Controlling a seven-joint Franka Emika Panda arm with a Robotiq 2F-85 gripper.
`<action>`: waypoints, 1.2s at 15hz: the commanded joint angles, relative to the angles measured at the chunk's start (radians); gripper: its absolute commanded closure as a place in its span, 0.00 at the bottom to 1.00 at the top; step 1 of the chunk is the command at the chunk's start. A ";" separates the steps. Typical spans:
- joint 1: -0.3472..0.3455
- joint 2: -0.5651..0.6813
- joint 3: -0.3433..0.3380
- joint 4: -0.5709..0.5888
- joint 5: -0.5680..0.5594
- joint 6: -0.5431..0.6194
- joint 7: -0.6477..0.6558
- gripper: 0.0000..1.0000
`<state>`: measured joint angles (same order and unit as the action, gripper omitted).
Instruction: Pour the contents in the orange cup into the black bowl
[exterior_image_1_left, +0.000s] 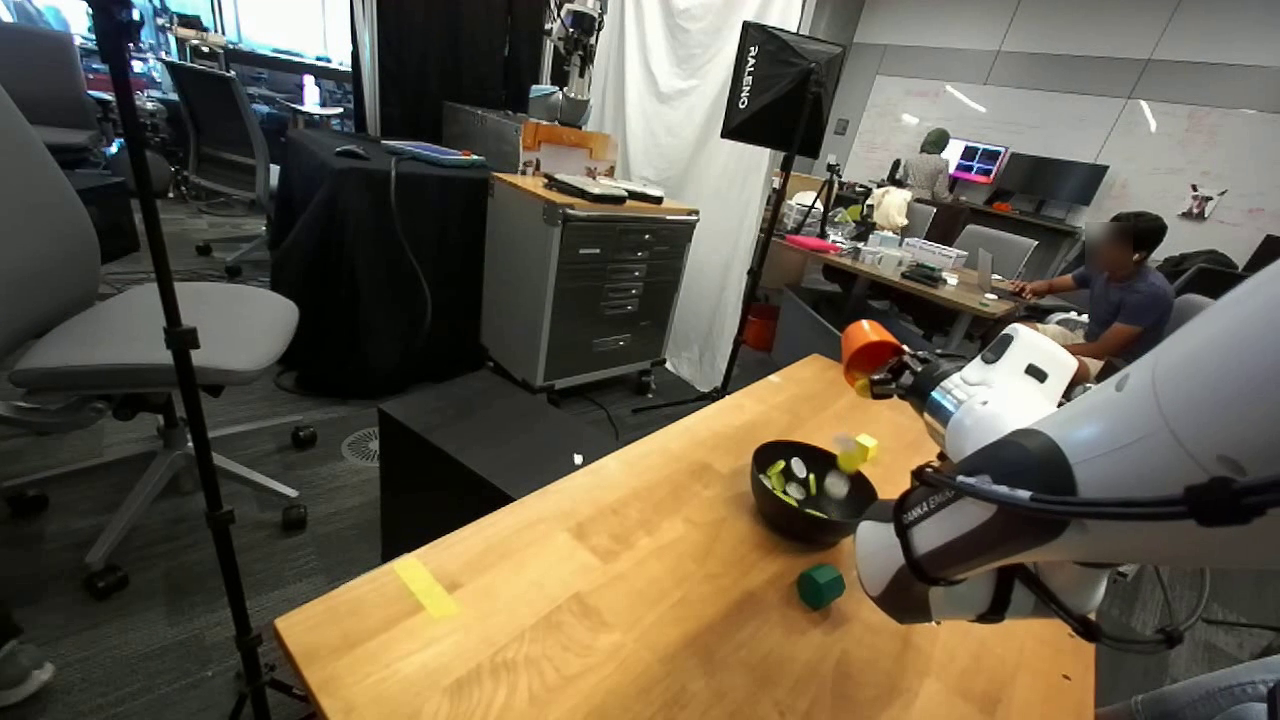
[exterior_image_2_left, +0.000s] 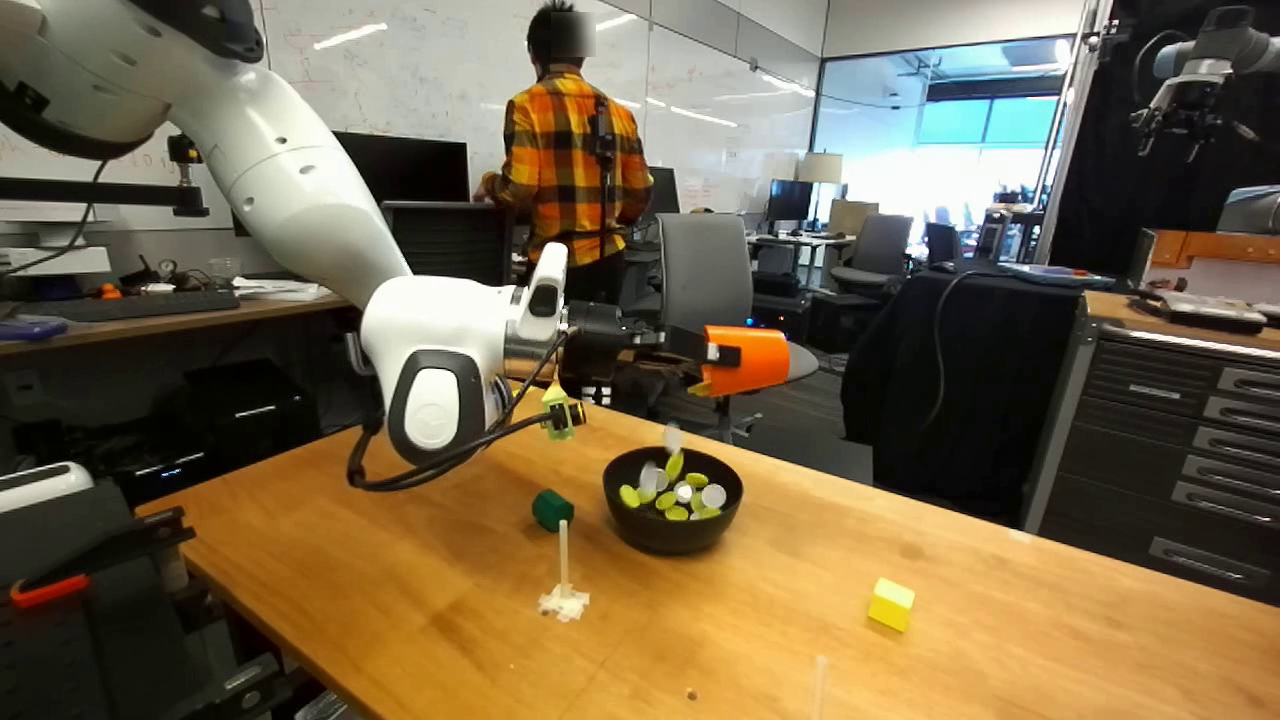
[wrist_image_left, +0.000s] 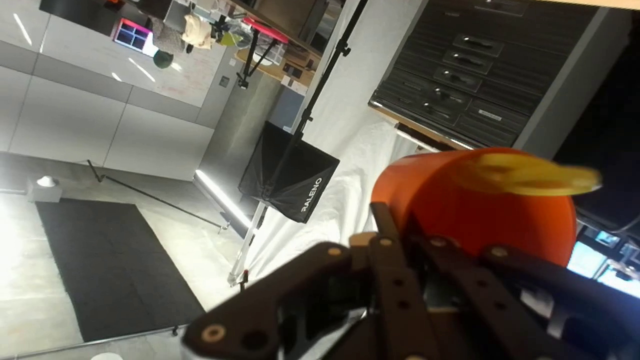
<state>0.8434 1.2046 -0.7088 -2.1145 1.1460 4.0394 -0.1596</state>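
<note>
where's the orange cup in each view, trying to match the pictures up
In an exterior view: orange cup right of centre, mid-height.
In an exterior view: orange cup just right of centre, mid-height.
In the wrist view: orange cup right of centre, slightly below mid-height.
Shared landmark: drawer cabinet, respectively left of, right of and above the cup.

Orange cup (exterior_image_2_left: 755, 360); black bowl (exterior_image_2_left: 672, 535); yellow-green and white pieces (exterior_image_2_left: 667, 500); plaid shirt (exterior_image_2_left: 562, 150).

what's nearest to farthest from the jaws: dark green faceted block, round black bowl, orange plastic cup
In an exterior view:
1. Orange plastic cup: tipped, held in the jaws.
2. Round black bowl: lower than the cup.
3. Dark green faceted block: beside the bowl, toward the picture's left.
</note>
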 joint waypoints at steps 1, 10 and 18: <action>-0.119 -0.056 0.093 0.054 0.002 0.162 -0.120 0.95; -0.149 -0.029 0.106 0.094 0.014 0.199 -0.139 0.95; -0.154 -0.034 0.111 0.095 0.016 0.201 -0.146 0.95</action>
<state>0.6956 1.1751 -0.5992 -2.0412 1.1390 4.2152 -0.2664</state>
